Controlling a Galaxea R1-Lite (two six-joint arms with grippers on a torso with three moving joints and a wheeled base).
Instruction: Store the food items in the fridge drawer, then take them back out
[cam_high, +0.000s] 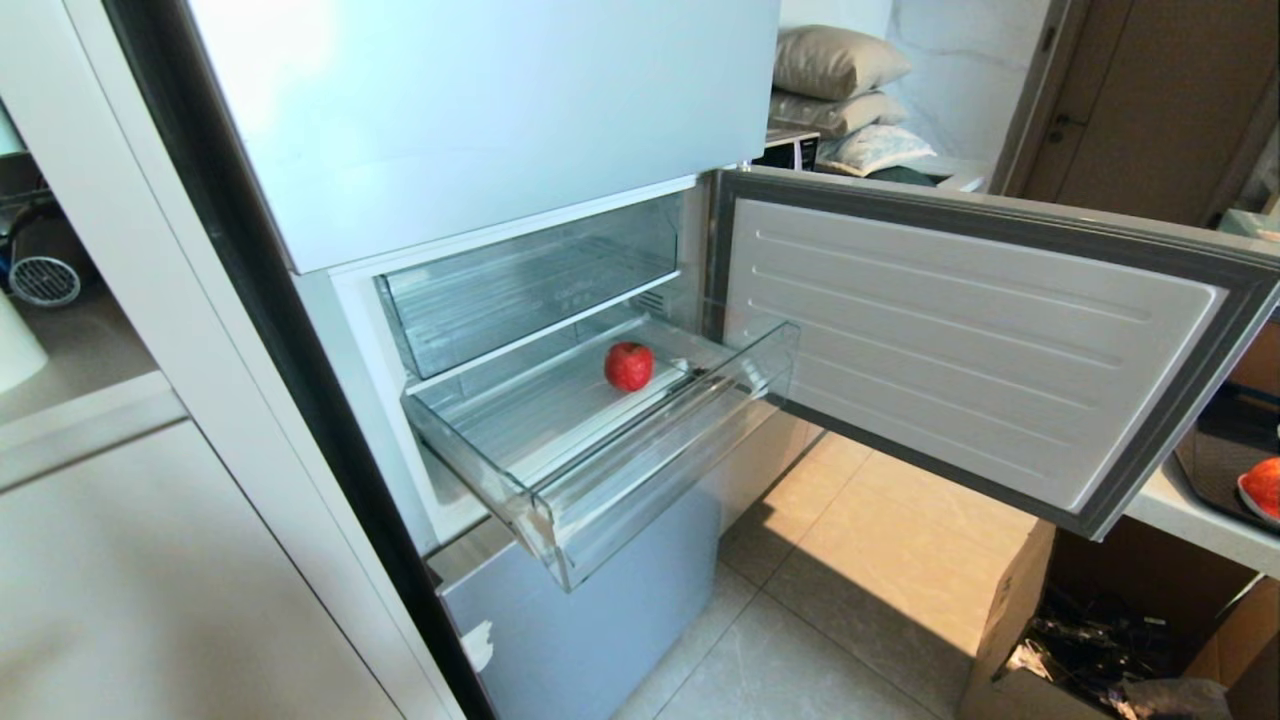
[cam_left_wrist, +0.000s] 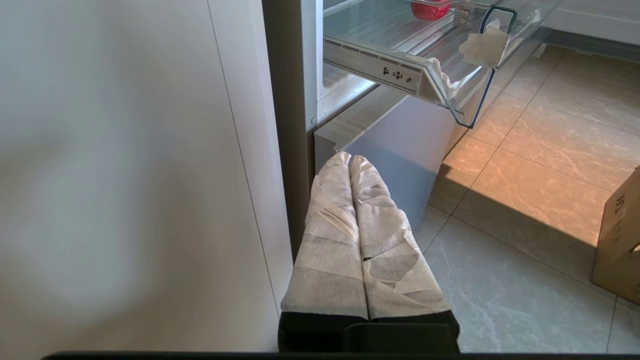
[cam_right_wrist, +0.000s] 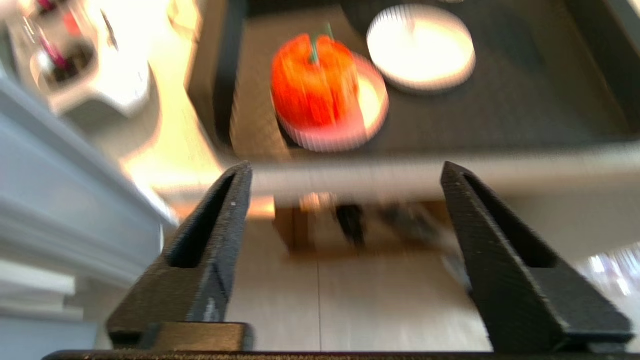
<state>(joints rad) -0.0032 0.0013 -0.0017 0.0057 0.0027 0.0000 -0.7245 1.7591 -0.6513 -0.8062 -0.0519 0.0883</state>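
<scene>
In the head view, the fridge drawer (cam_high: 600, 450) is seen pulled out of the pale blue-grey fridge (cam_high: 560, 620), its long axis running from lower left to upper right and its stepped front lip turned toward the open fridge door (cam_high: 960, 350). The deeper red fruit (cam_high: 628, 366) is found on the ribbed floor, toward the far right end, apart from the walls. Above it a second clear drawer (cam_high: 520, 290) is set back in the cabinet; faint embossed lettering is borne on its front but cannot be read. At the right edge, part of the orange-red fruit (cam_high: 1262, 487) is seen in a dark tray (cam_high: 1215, 450) on a white counter. Neither arm is shown here.

In the left wrist view, the left gripper (cam_left_wrist: 350, 159) is held low beside the fridge's lower panel, its wrapped fingers (cam_left_wrist: 330, 235) pressed together with nothing between them. Small marks are printed on the drawer's side rail, unreadable. Dark print on a cardboard box (cam_left_wrist: 617, 240) is likewise illegible.

In the right wrist view, the right gripper (cam_right_wrist: 345, 172) is shown with its black fingers (cam_right_wrist: 215, 220) spread wide and empty, short of the tray's edge. The orange-red fruit (cam_right_wrist: 314, 82) is seated on a small pale plate (cam_right_wrist: 367, 117), its green stem pointing up toward the top of the picture; a second round plate (cam_right_wrist: 420, 47) lies just beside it.
</scene>
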